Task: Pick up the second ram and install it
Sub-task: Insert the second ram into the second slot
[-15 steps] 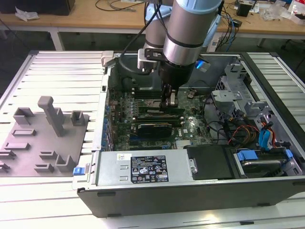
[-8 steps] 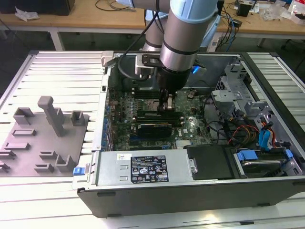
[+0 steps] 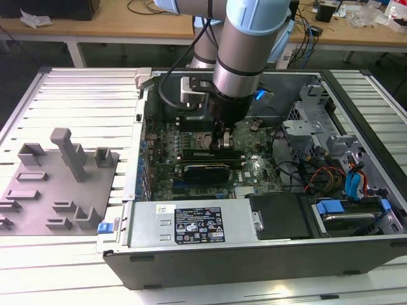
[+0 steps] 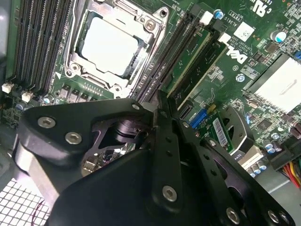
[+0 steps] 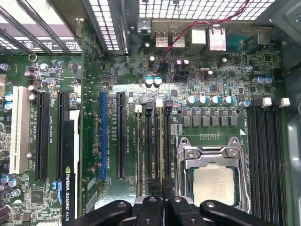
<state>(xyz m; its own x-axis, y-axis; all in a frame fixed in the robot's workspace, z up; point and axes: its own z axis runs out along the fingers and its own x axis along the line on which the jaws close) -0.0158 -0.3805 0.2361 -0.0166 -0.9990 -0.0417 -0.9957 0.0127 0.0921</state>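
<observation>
You see a green motherboard point(image 5: 207, 94), a silver-topped processor point(image 5: 214, 184), one blue slot point(image 5: 103, 136) among black ones, and a black gripper point(image 5: 162, 207).

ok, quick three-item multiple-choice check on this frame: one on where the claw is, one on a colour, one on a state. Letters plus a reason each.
1. Where is the claw?
A. Over the parts tray outside the case
B. Inside the case, at the memory slots beside the processor
C. Over the power supply

2. What colour is the parts tray next to the case?
A. Grey
B. Blue
C. Yellow

3. What state is the processor socket in?
A. Empty
B. Covered by a heatsink
C. Holds a processor with its silver top bare

Answers:
1. B: in the first wrist view the claw sits at the end of the memory slots, right next to the processor.
2. A: in the exterior view the tray and its posts are plain grey.
3. C: both wrist views show the silver lid under the socket frame, with nothing mounted on top.
</observation>
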